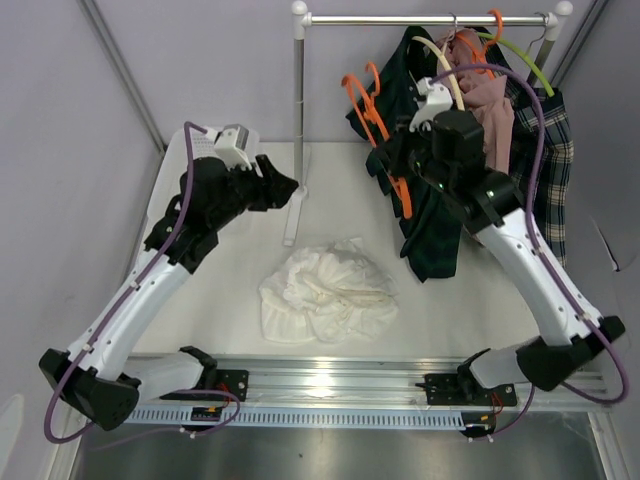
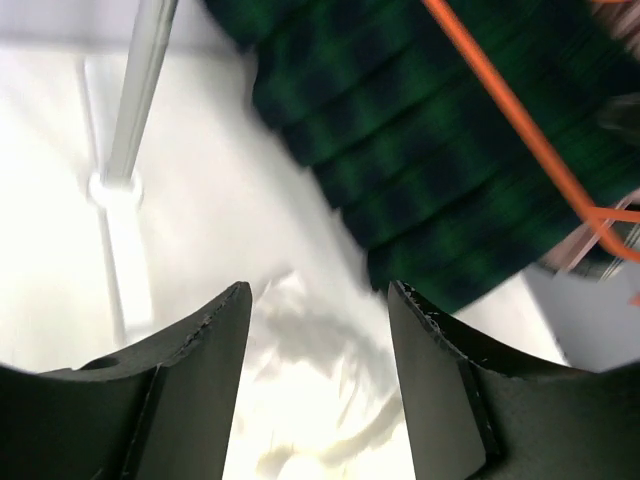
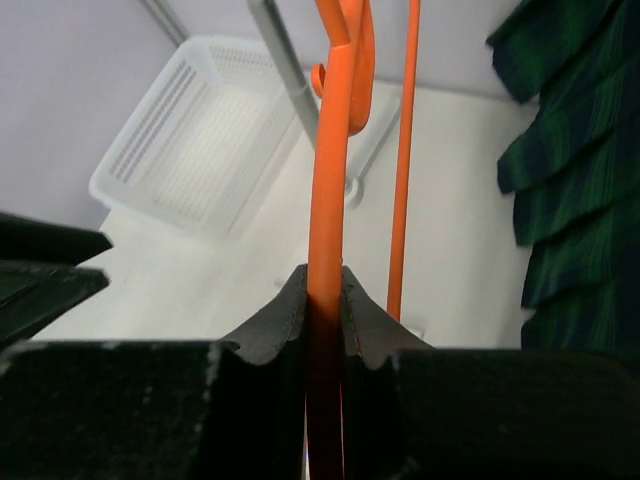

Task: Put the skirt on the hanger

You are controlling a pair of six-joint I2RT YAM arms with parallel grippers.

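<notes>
My right gripper [image 1: 392,158] is shut on an orange hanger [image 1: 372,105] and holds it up in front of the clothes rack; in the right wrist view the hanger's bar [image 3: 330,150] runs between the closed fingertips [image 3: 323,282]. A dark green plaid skirt [image 1: 432,235] hangs down by this hanger, its hem near the table; it also shows in the left wrist view [image 2: 430,150] and the right wrist view [image 3: 580,220]. My left gripper [image 1: 290,188] is open and empty above the table, left of the hanger [image 2: 520,130], pointing towards the skirt.
A crumpled white garment [image 1: 325,292] lies mid-table, also below my left fingers [image 2: 320,400]. The rack's rail [image 1: 420,18], post [image 1: 298,100] and foot [image 1: 293,215] stand at the back. Pink [image 1: 488,100] and checked [image 1: 548,170] clothes hang there. A white basket [image 3: 200,140] sits far left.
</notes>
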